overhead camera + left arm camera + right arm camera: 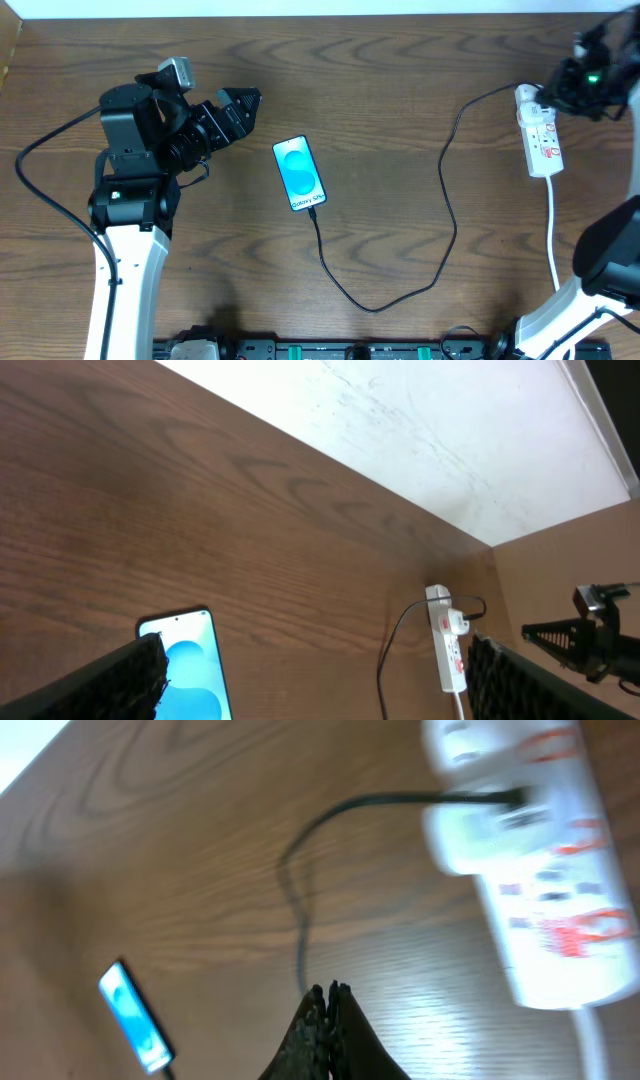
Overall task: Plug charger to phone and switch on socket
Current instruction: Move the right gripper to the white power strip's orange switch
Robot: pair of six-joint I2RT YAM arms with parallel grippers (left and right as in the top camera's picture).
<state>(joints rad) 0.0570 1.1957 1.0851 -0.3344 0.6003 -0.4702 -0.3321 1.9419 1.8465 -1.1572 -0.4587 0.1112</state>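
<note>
White socket [540,870] blurred, switches unreadable; phone [195,670] cut off by left wrist frame; right jaws together, left jaws apart

text: "Galaxy S25" | on: phone [300,172] screen, near its cable end | socket [541,140] red marks: too small to read

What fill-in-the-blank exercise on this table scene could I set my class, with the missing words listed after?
1. The phone lies with its screen facing ____.
2. The left gripper has its jaws ____.
3. The right gripper, near the socket, is ____ and holds nothing.
4. The charger running between phone and socket is ____ in colour.
Missing words: up; open; shut; black.
</note>
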